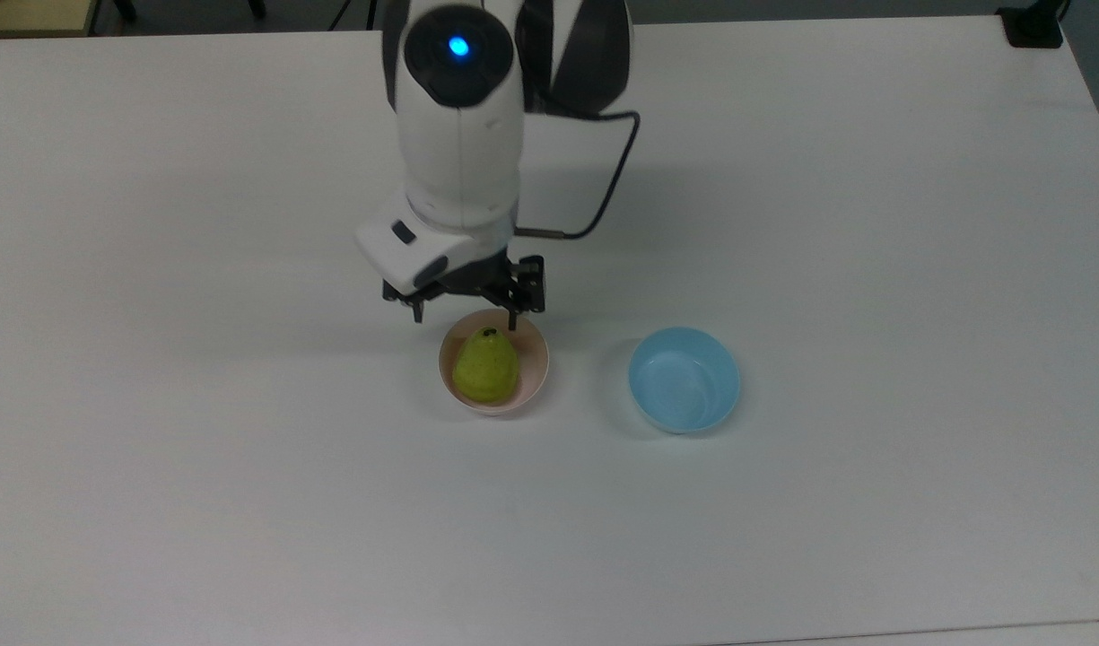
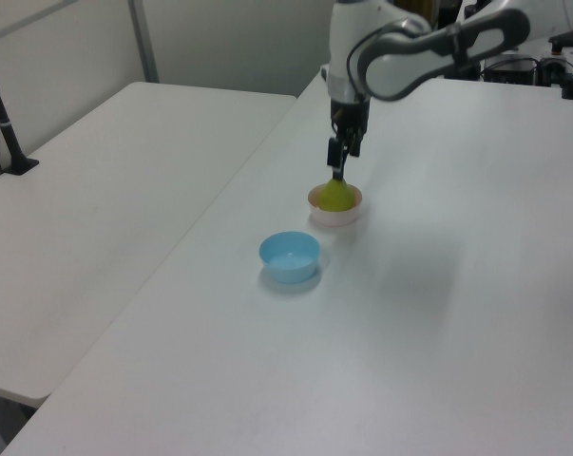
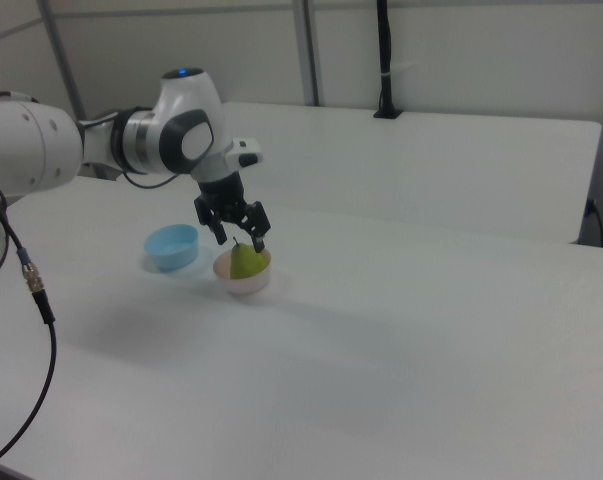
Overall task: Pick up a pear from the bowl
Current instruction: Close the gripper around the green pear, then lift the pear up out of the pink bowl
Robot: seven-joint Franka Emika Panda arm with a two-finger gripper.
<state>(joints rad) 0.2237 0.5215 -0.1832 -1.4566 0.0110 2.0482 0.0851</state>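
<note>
On the white table (image 1: 244,502), the yellow-green pear (image 1: 486,368) stands upright in the pale pink bowl (image 1: 536,363), the light blue bowl (image 1: 684,379) beside that bowl on the top view's right, and the gripper (image 1: 466,316), fingers spread and empty, hangs apparently just above the pear's stem end.

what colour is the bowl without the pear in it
Light blue; the small round empty bowl shows best in the top view.

Matt white tabletop (image 1: 872,224); smooth plastic-looking pink bowl (image 1: 533,363) and blue bowl (image 1: 684,379); speckled, slightly glossy pear (image 1: 486,368).
</note>
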